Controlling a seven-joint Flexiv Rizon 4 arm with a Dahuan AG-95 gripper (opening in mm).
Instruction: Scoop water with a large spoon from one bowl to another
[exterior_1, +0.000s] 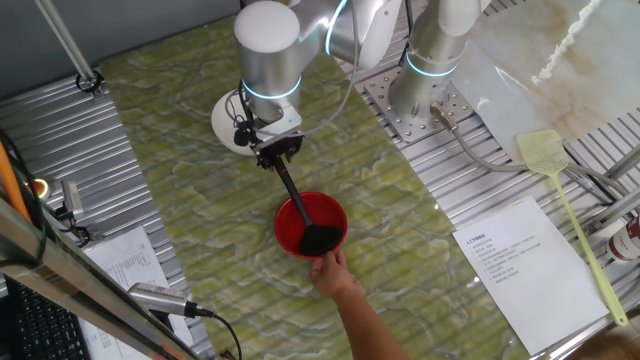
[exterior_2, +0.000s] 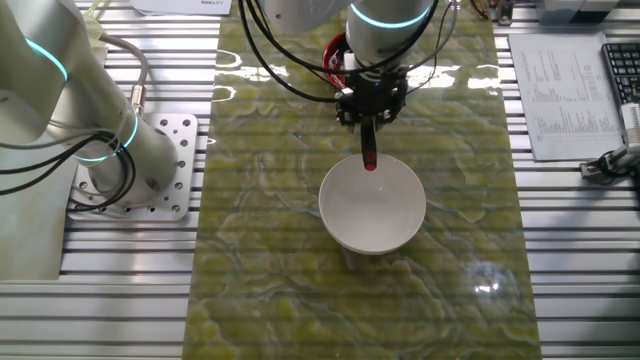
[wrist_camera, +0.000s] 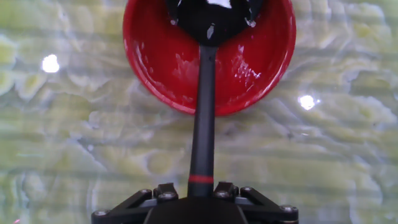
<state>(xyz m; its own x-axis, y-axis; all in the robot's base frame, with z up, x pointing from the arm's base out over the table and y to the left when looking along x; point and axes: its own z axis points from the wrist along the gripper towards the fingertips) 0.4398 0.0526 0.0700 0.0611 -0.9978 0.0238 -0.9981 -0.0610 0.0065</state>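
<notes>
Over the green bench (exterior_1: 180, 150), tool (wrist_camera: 201, 186) pinching spoon (exterior_1: 300, 210) by its handle, scoop dipped in red bowl (wrist_camera: 149, 56) amid faint water (wrist_camera: 245, 68), hand (exterior_1: 330, 272) steadying its rim, white bowl (exterior_2: 372, 205) apparently dry; first scoop likely underway, transfer still ahead.

A green marbled mat (exterior_1: 180, 150) covers the middle of a ribbed metal table (exterior_1: 60, 130). Printed sheets (exterior_1: 520, 262) lie near the right edge, beside a yellow fly swatter (exterior_1: 565, 200). Lamp glare spots the mat.
</notes>
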